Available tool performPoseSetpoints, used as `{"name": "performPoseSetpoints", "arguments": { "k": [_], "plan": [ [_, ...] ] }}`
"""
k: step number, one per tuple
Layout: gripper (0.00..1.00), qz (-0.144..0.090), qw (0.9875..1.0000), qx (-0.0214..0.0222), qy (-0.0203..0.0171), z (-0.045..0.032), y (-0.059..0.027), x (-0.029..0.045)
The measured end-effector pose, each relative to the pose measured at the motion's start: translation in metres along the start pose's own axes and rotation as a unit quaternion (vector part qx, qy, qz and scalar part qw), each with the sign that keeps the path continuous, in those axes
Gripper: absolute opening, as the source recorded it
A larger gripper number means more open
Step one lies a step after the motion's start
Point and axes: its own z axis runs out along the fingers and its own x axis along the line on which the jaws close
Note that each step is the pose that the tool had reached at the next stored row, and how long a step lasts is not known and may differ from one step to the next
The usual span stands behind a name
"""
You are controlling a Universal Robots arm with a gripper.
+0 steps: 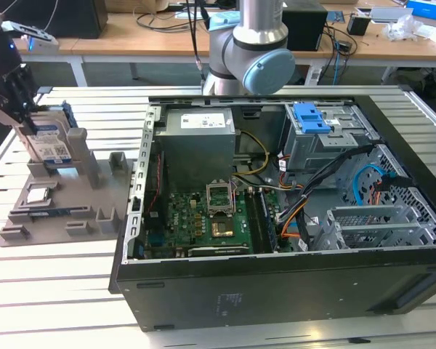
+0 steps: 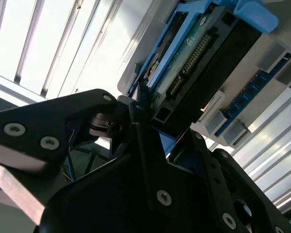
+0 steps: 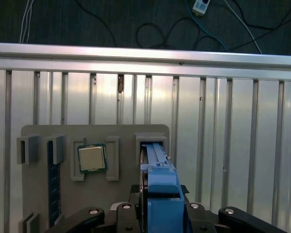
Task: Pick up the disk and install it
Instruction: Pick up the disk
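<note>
The disk (image 1: 49,144) stands on edge in a slot of the grey holder (image 1: 105,190) at the exterior view's left, its white-and-blue label facing out. My black gripper (image 1: 19,102) is at the disk's upper end. In the first wrist view the disk (image 3: 157,167) shows edge-on with its blue rail, and the gripper (image 3: 160,213) hugs it from both sides. In the second wrist view a black finger (image 2: 144,133) presses against the disk (image 2: 196,63), whose green circuit board shows. The gripper looks shut on the disk, which still sits in the holder.
The open computer case (image 1: 225,298) lies at the exterior view's right, with a drive bay under a blue latch (image 1: 310,116), a grey power-supply box (image 1: 200,138) and the motherboard (image 1: 203,218). On the holder lie a square processor chip (image 3: 92,158) and a blue memory stick (image 3: 51,187).
</note>
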Motion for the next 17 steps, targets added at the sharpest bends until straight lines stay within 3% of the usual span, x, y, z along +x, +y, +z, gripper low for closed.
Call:
{"name": "performPoseSetpoints", "arguments": {
  "k": [13,17],
  "plan": [
    [0.37,0.000,1.0000,0.0000,0.0000,-0.0223,-0.0003,-0.0010],
    [0.37,0.000,1.0000,0.0000,0.0000,-0.0354,-0.0004,-0.0016]
  ]
}}
